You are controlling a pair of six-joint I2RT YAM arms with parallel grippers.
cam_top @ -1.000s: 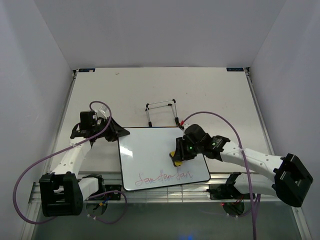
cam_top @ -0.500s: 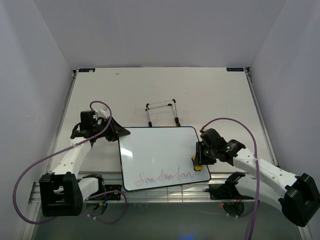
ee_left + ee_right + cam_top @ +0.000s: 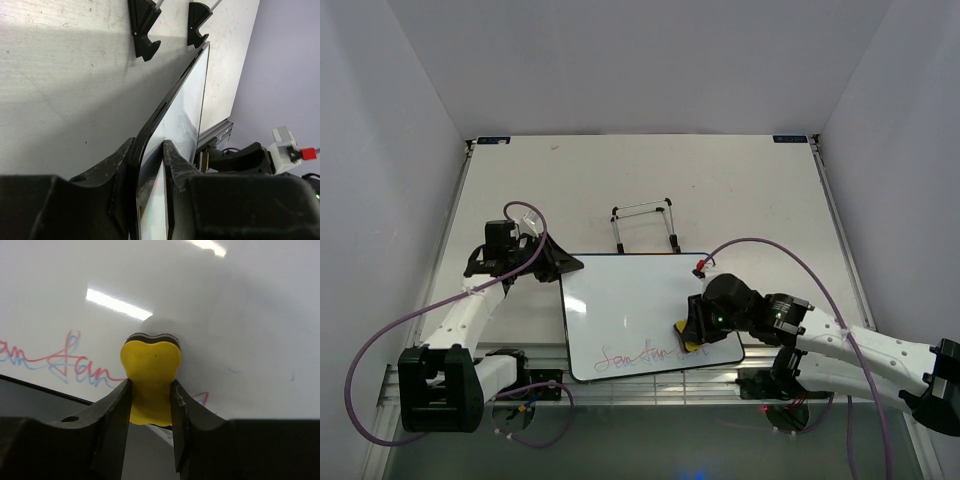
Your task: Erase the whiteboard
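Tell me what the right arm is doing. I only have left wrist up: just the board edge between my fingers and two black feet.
Observer: The right gripper is shut on the yellow eraser, which is tilted, not flat on the whiteboard.
Operator: Any writing on the board?
Observer: Yes, a red scribble runs along the near edge, on the robot's left of the eraser.
Operator: Anything on the other side of the eraser?
Observer: Right wrist shows only a short red trace and a couple of faint blue marks there; the rest looks white.
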